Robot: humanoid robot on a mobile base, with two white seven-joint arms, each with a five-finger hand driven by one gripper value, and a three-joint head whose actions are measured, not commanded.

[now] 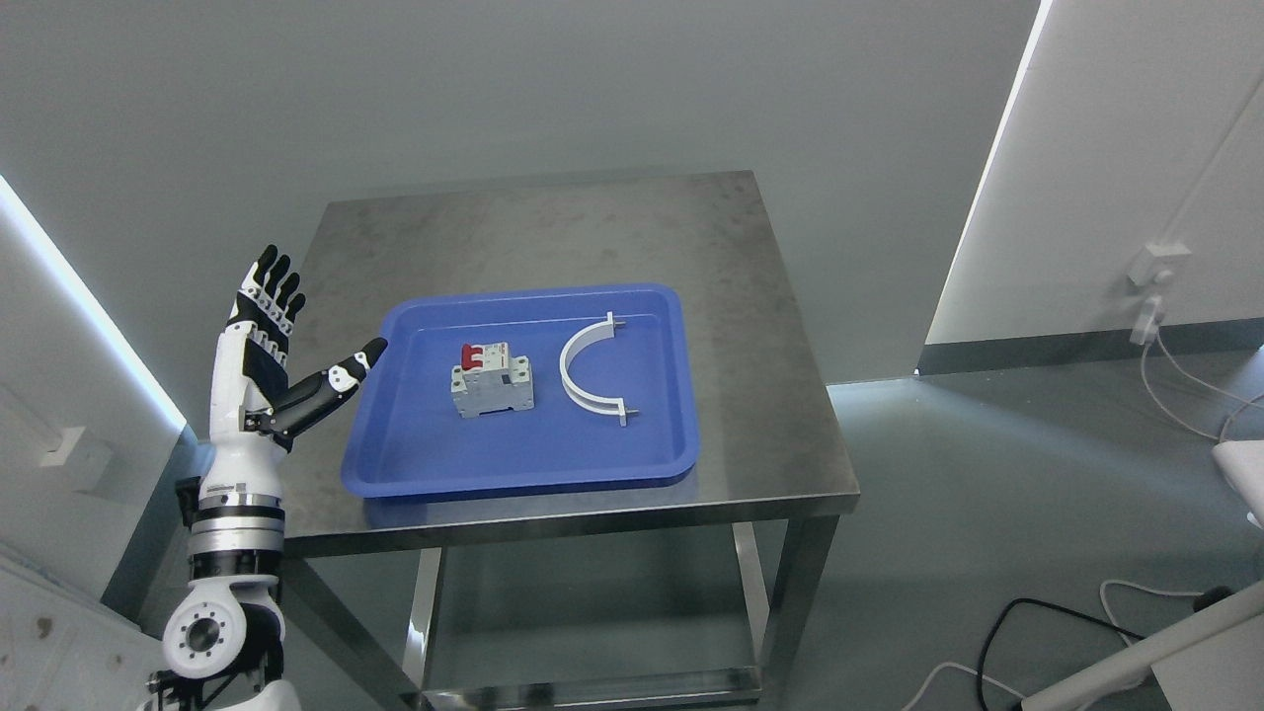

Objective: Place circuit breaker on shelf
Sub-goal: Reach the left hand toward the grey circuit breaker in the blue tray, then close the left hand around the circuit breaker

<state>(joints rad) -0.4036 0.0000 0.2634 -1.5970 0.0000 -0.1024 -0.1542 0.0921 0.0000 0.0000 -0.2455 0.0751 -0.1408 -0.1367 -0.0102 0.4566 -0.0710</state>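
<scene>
A grey circuit breaker (492, 381) with red switches lies in the left half of a blue tray (415, 459) on a steel table (592, 227). My left hand (296, 341) is raised at the table's left edge, just left of the tray. Its fingers are spread straight, the thumb pointing toward the tray, and it holds nothing. The breaker lies about a hand's width to the right of the thumb tip. My right arm does not show.
A white curved clamp (583, 370) lies in the tray right of the breaker. A lower shelf (592, 602) sits under the tabletop. Cables (1047, 632) run over the floor at the lower right, and a white wall stands at the right.
</scene>
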